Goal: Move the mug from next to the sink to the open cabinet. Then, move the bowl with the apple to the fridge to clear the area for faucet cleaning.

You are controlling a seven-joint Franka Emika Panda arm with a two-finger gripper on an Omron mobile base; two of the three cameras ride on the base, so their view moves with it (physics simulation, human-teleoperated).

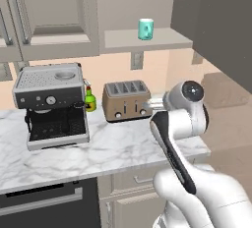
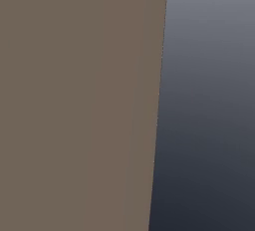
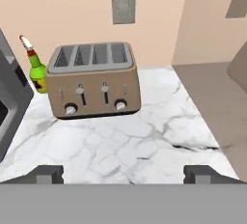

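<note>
Shelf (image 1: 162, 41): mug (image 1: 145, 29). Worktop (image 1: 118, 146): toaster (image 1: 126, 100), bottle (image 1: 90, 99).

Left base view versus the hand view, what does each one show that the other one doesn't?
The left base view alone has the teal mug standing on the open cabinet shelf, the espresso machine's full front, and the arm. The hand view alone clearly shows the gripper's fingertips spread wide with nothing between them. Both share the four-slot toaster, green bottle, wall outlet and marble counter.

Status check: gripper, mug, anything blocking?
Gripper open, empty, above the counter. Mug upright on cabinet shelf. Toaster ahead, nothing blocking.
</note>
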